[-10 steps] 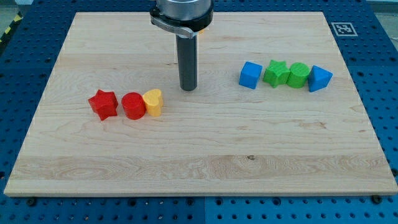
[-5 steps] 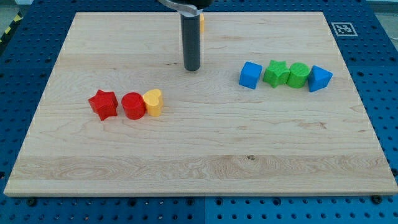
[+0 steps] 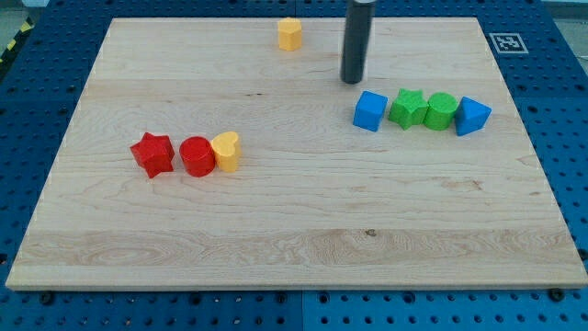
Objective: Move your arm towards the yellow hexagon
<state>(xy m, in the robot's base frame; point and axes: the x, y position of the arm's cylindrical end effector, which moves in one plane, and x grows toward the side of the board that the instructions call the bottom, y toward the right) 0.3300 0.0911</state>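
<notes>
Eight blocks lie on the desk (image 3: 294,248), a pale wooden board on a blue pegged surface. Two are yellow, two red, two green, two blue.

The yellow hexagon (image 3: 290,33) stands alone near the view's top, a little left of centre. The other yellow block, a heart (image 3: 226,151), sits at the view's left in a short row: a red star (image 3: 152,154) at the far left, a red cylinder (image 3: 196,156) just beside it, and the heart touching the cylinder's right side.

At the view's right runs a second row of four. From left to right: a blue cube (image 3: 369,110), a green star (image 3: 407,108), a green cylinder (image 3: 440,110), and a blue block with a slanted, wedge-like top (image 3: 472,116). The three rightmost touch one another; the cube sits just beside the green star, and I cannot tell if they meet.

I carry no grasping hand, only a straight dark rod, so there is nothing to open or close and nothing held. My tip (image 3: 353,81) rests on the board to the right of the yellow hexagon and somewhat lower in the view, clearly apart from it. It stands just above the blue cube, near it but not touching.

A black-and-white marker tag (image 3: 507,42) sits at the board's top right corner.
</notes>
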